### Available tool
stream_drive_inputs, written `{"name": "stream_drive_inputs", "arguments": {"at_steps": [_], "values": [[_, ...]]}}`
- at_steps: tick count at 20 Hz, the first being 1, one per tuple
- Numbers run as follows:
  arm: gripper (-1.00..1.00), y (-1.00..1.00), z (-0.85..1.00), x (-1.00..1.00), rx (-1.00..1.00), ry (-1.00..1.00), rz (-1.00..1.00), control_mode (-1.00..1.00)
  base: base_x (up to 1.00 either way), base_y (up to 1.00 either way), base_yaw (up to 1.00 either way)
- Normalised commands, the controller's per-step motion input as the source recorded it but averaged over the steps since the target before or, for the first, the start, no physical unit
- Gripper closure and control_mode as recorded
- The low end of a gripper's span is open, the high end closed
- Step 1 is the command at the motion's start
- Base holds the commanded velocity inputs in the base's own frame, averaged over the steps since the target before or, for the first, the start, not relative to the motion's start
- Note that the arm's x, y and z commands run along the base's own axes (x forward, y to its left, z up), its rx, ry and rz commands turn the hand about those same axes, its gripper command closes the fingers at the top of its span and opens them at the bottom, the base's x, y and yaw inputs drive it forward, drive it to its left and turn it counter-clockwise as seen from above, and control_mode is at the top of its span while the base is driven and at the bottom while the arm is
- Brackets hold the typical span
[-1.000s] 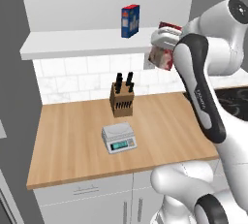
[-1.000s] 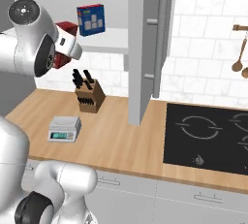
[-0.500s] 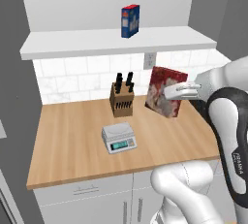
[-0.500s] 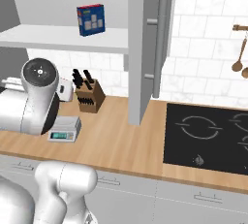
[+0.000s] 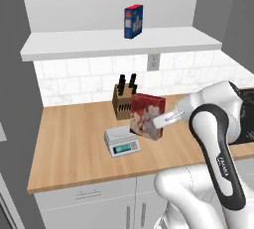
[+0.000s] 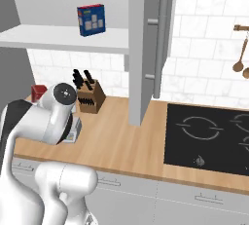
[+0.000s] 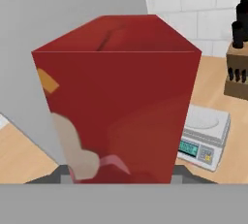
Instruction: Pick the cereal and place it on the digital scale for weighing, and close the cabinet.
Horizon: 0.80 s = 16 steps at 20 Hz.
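Red cereal (image 5: pixel 148 116) clamped in gripper (image 5: pixel 159 121), beside digital scale (image 5: pixel 121 141), label unreadable.

The cereal (image 5: pixel 147 116) is red with a white and pink picture. The digital scale (image 5: pixel 121 141) is light grey, the upper-shelf box (image 5: pixel 133 21) blue, the desk (image 5: pixel 69 143) light wood.

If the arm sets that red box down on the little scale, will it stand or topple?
The cereal is tall and flat, so it probably tips easily if nudged on its broad face. It hangs tilted in the gripper, so a crooked landing on the scale could topple it. Its straight faces look stiff, and it is likely light.
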Motion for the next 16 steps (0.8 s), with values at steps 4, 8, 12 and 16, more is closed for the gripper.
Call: {"name": "stream_drive_inputs", "arguments": {"at_steps": [4,8,12,16], "values": [[1.00,0.22,-0.62,0.82,-0.14,-0.04,0.15,-1.00,0.00,0.00,0.00],[1.00,0.20,-0.56,0.63,-0.10,-0.02,0.15,-1.00,0.00,0.00,0.00],[1.00,0.06,-0.40,0.59,-0.02,-0.12,0.09,-1.00,0.00,0.00,0.00],[1.00,0.00,-0.27,0.68,0.00,-0.05,0.06,-1.00,0.00,0.00,0.00]]}}
